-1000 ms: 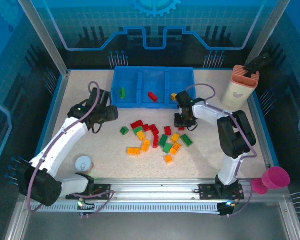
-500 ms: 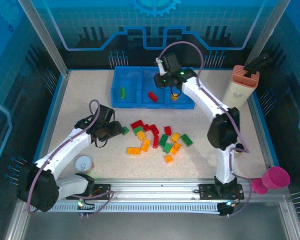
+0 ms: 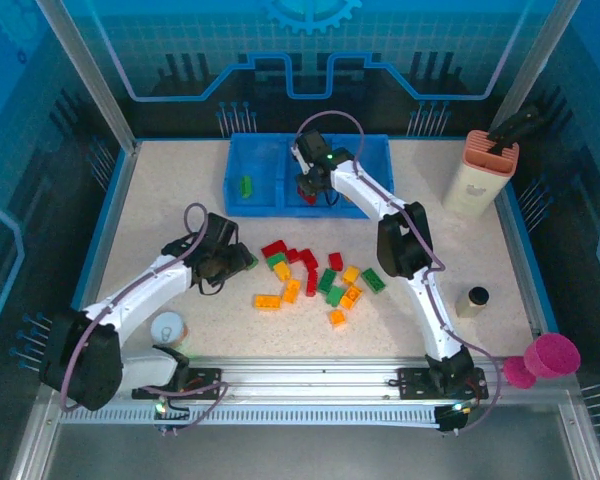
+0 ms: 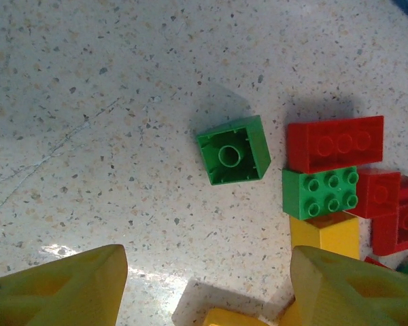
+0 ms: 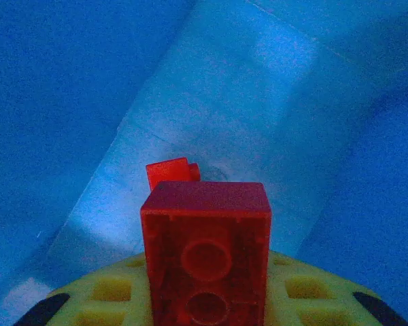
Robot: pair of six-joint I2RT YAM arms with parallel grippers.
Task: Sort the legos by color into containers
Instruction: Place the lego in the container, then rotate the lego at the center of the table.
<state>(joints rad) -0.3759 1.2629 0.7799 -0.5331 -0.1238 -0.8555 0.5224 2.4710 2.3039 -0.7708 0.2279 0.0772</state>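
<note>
My right gripper [image 5: 205, 299] is shut on a red lego [image 5: 205, 224], bottom side facing the camera, over the middle compartment of the blue tray [image 3: 270, 148]. Another red lego [image 5: 168, 170] lies on the tray floor just beyond it. From above, the right gripper [image 3: 308, 188] hangs over that compartment. A green lego [image 3: 245, 185] lies in the left compartment. My left gripper [image 4: 207, 292] is open low over the table, short of an upturned green lego [image 4: 232, 151]. To that lego's right sit a red lego [image 4: 335, 142], a green lego [image 4: 319, 192] and a yellow one [image 4: 324, 234].
The mixed pile of legos [image 3: 315, 280] lies mid-table in front of the tray. A beige-and-salmon holder [image 3: 477, 175] stands back right, a small cylinder [image 3: 472, 300] right of the pile, a pink cup [image 3: 550, 355] at the near right, a white cup [image 3: 167, 327] near left.
The right arm carried its red lego up from the pile to the tray, then left over the middle compartment. The left gripper came down and right toward the lone green lego.
</note>
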